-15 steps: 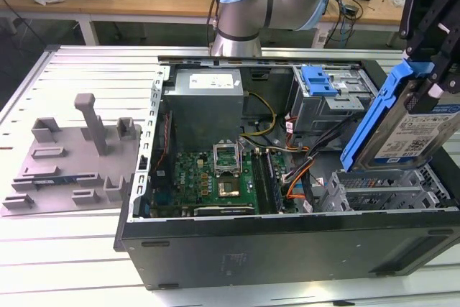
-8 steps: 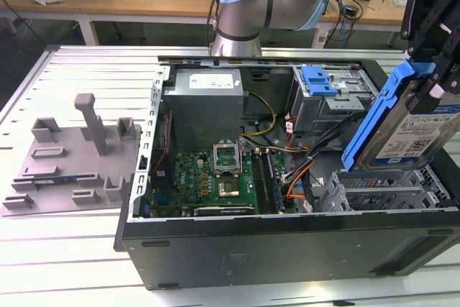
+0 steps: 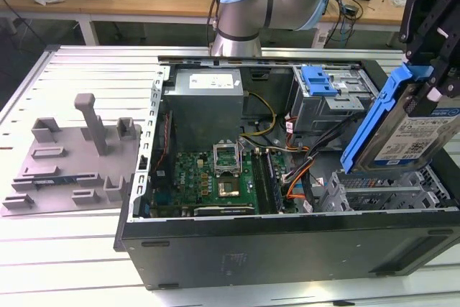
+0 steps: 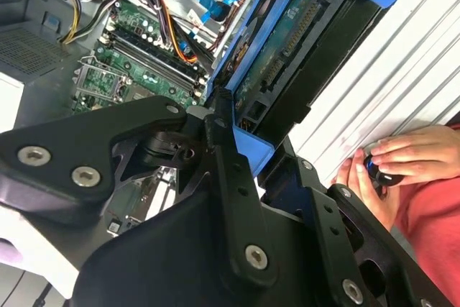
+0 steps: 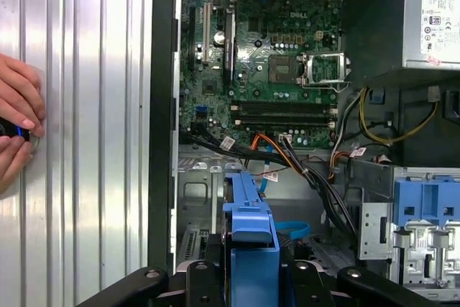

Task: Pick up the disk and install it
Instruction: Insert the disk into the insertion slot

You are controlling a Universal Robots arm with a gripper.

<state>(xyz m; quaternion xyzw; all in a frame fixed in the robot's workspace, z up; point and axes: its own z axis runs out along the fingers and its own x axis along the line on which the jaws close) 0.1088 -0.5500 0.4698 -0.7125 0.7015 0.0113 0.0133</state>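
At the exterior view's left a grey fixture [image 3: 72, 149] lies on the worktop [image 3: 43, 249]. Mid-frame sits the open computer case [image 3: 287, 253]. At the exterior view's right the end effector [image 3: 430, 88] is clamped on the disk [image 3: 402, 134], held tilted above the drive cage [image 3: 381, 195]. The disk looks rigid, fairly heavy and shock-sensitive. Its blue bracket [image 3: 370, 124] likely flexes, so the firm side edges suit a grip best.
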